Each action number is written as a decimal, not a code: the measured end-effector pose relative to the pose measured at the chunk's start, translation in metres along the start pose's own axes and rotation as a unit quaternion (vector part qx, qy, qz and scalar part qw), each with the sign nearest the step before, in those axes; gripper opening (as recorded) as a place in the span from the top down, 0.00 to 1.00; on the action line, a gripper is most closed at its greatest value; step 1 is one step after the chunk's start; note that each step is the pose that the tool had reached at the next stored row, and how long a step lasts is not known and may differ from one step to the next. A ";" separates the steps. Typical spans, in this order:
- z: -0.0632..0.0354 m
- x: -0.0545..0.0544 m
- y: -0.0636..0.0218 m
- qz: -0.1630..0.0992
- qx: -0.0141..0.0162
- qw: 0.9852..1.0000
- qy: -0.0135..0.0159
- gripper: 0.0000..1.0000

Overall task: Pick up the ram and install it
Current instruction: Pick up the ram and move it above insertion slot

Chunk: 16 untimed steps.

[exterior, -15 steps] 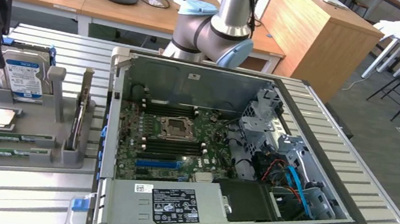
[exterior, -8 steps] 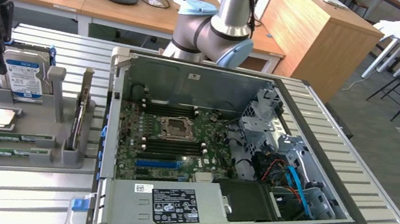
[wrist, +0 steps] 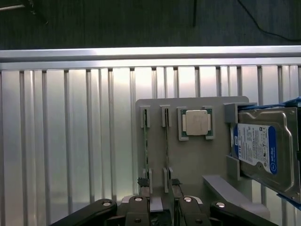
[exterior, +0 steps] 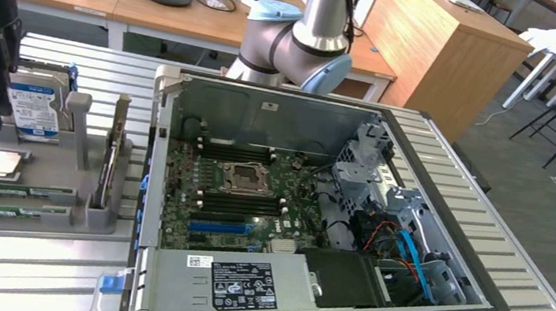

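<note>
Green ram [exterior: 17, 189] racked, blue-white drive label [wrist: 256, 146]

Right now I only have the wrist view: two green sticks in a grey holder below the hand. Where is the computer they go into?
Observer: The computer case lies on the exterior view's right of the holder.
Operator: Is the board exposed?
Observer: Yes, the case's side is off and the motherboard faces up.
Operator: Anything between the ram sticks and the case?
Observer: An upright expansion card stands on the holder's edge nearest the case.
</note>
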<state>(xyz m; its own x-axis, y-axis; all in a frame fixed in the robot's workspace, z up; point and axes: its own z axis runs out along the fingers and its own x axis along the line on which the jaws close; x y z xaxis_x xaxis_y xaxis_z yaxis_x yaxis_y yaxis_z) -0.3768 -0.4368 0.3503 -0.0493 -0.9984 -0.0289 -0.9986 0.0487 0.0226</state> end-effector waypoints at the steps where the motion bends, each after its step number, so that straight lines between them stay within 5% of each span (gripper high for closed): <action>1: 0.0014 0.000 0.0000 0.000 0.000 1.000 0.000 0.70; 16: 0.0213 0.001 -0.0005 0.000 0.000 1.000 0.000 0.70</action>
<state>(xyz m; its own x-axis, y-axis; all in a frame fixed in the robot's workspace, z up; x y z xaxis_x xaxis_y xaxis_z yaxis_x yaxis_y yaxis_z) -0.3768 -0.4368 0.3289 -0.0493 -0.9984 -0.0290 -0.9986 0.0486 0.0226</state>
